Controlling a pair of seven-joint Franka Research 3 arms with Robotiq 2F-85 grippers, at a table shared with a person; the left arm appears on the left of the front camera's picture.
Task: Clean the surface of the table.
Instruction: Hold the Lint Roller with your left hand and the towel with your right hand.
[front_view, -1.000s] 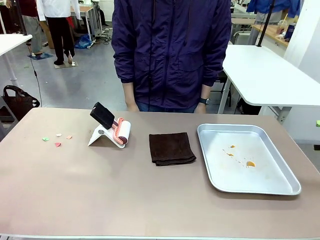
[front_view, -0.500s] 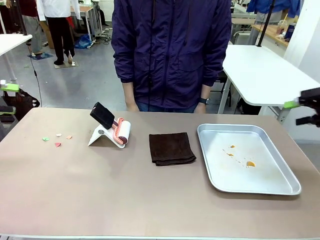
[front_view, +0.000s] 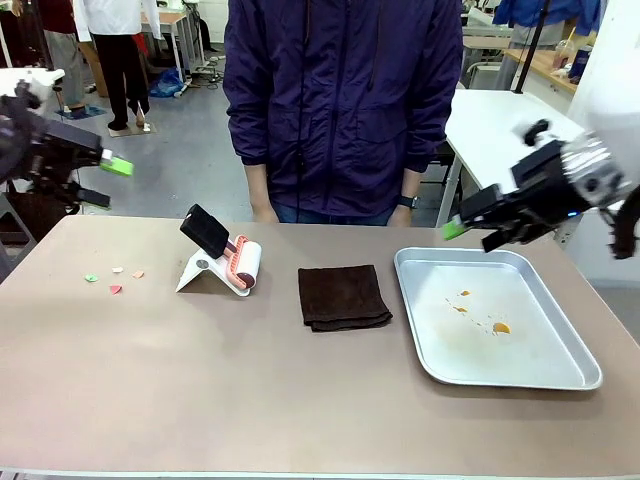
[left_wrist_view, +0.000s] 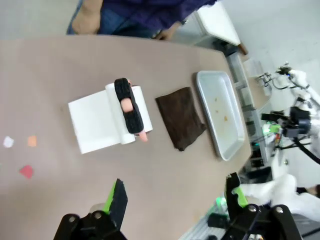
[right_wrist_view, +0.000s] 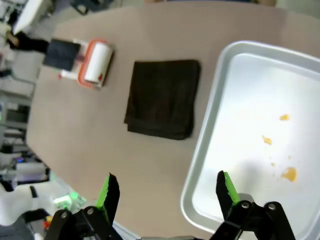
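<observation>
The brownish-taupe table (front_view: 250, 390) carries a few small coloured paper scraps (front_view: 115, 280) near its far left. My left gripper (front_view: 105, 182) hovers open above the table's far-left corner, well off the surface. In the left wrist view the left gripper (left_wrist_view: 176, 197) looks down on the table (left_wrist_view: 60, 65) and the scraps (left_wrist_view: 25, 171), with nothing between its fingers. My right gripper (front_view: 472, 233) hangs open over the far-left corner of the tray. The right wrist view shows the right gripper (right_wrist_view: 167, 190) empty, above the table (right_wrist_view: 150, 30).
A lint roller (front_view: 240, 265) with a black handle rests on a white stand. A folded dark brown cloth (front_view: 343, 296) lies mid-table. A silver tray (front_view: 520, 360) with orange stains sits at the right. A person (front_view: 340, 100) stands at the far edge.
Both arms have come into the front view. The left gripper moved inward from the left edge, and the right gripper moved left toward the tray. The objects on the table have not moved.
</observation>
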